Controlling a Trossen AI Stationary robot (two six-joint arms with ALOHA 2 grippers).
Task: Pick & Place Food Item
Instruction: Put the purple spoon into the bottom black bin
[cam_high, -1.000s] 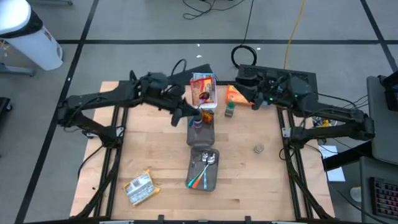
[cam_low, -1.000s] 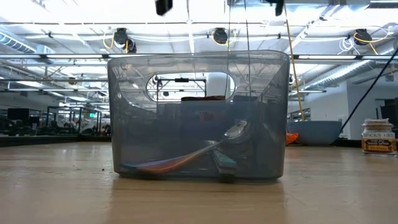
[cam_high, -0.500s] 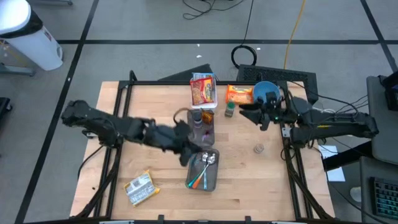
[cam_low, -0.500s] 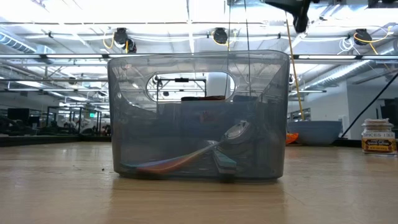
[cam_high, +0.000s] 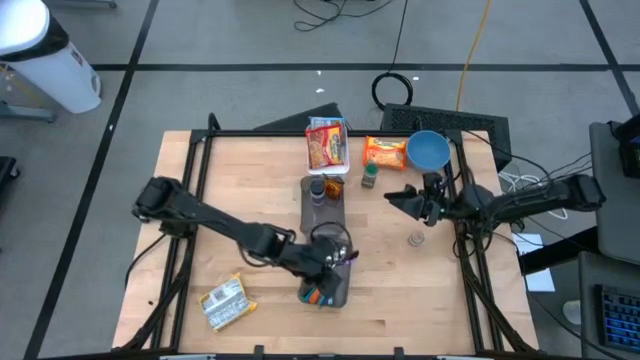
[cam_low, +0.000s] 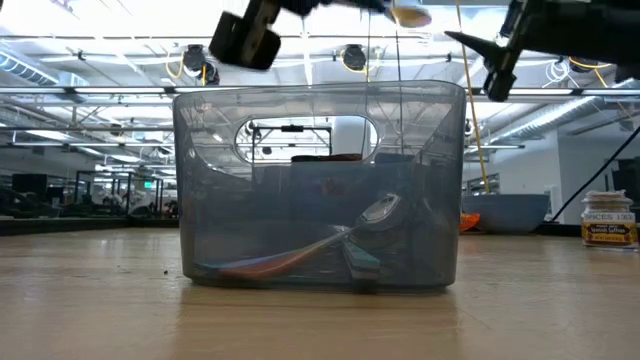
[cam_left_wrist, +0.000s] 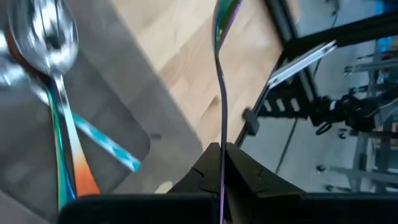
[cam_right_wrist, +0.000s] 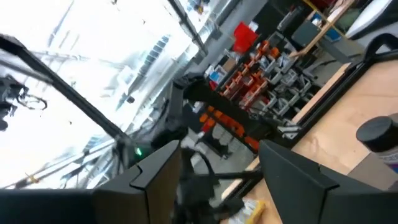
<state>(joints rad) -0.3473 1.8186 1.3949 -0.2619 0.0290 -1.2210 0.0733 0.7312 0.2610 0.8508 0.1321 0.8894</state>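
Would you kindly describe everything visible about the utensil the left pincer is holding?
The utensil is thin, shiny metal with an iridescent purple-green sheen. The left pincer is shut on its handle, so it sticks out ahead, edge-on, slightly curved toward its tip. It is held above the grey bin, apart from the spoons lying inside.

We see two slim dark jointed arms; our left gripper has black, angular, wedge-shaped fingers.

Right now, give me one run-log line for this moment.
left gripper: shut on thin utensil, over grey bin | right gripper: open, empty, table's right side | food packets: untouched
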